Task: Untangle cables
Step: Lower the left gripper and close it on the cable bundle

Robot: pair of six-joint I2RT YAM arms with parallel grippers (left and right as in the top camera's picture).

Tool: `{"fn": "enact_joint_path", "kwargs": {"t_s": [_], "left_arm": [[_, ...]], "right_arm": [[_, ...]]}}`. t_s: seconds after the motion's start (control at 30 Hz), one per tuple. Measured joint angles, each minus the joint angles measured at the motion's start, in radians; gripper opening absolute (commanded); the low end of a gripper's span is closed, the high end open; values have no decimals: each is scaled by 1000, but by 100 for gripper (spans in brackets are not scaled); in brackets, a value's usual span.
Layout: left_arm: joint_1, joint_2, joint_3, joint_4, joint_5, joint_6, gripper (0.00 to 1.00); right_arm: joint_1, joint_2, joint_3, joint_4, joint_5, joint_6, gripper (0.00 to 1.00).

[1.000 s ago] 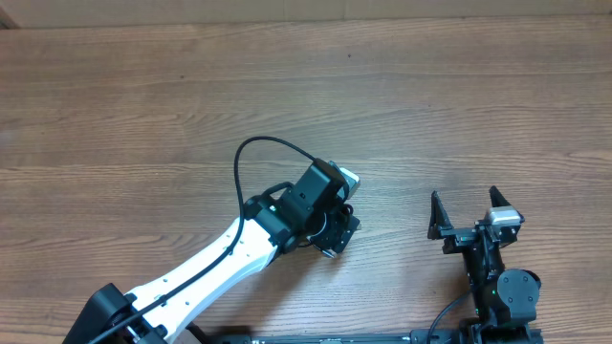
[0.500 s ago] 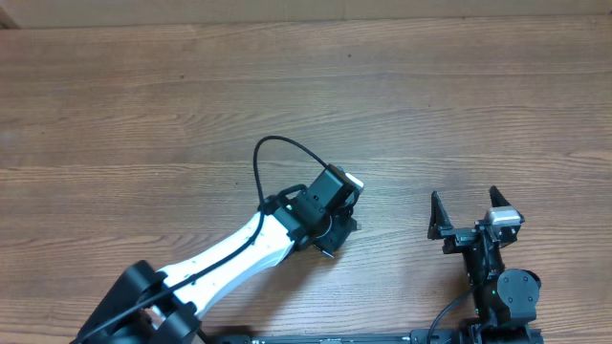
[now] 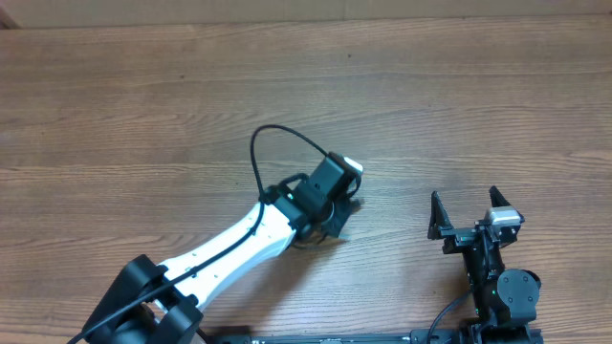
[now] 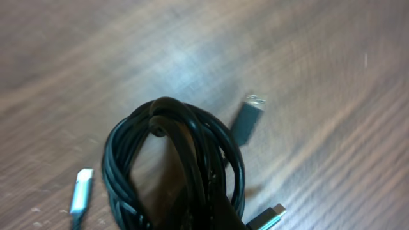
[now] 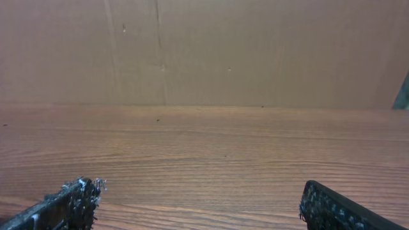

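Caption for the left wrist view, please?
Coiled bundle of black cables seen close up against a wooden table, three plug ends showing.

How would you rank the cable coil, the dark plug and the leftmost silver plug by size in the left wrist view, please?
Largest: cable coil. Then dark plug and leftmost silver plug, too alike to rank.

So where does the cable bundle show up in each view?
Overhead: mid-table, hidden under the left hand.
Left wrist: the cable bundle fills the lower centre, coiled.
Right wrist: not in it.
Shared landmark: the wood-grain table.
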Motion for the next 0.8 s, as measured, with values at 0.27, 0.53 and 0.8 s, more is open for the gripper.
{"fn": "enact_joint_path", "kwargs": {"t_s": [0.27,0.53,0.8], "left_arm": [[126,-8,85,-110,-117,-338,4],[257,-10,85,-172,-122,-682,93],[257,-10,88,-233,-106,-597,100]], "right_arm": [[0,0,0,0,0,0,100],[0,0,0,0,0,0,100],[0,0,0,0,0,0,100]]}}
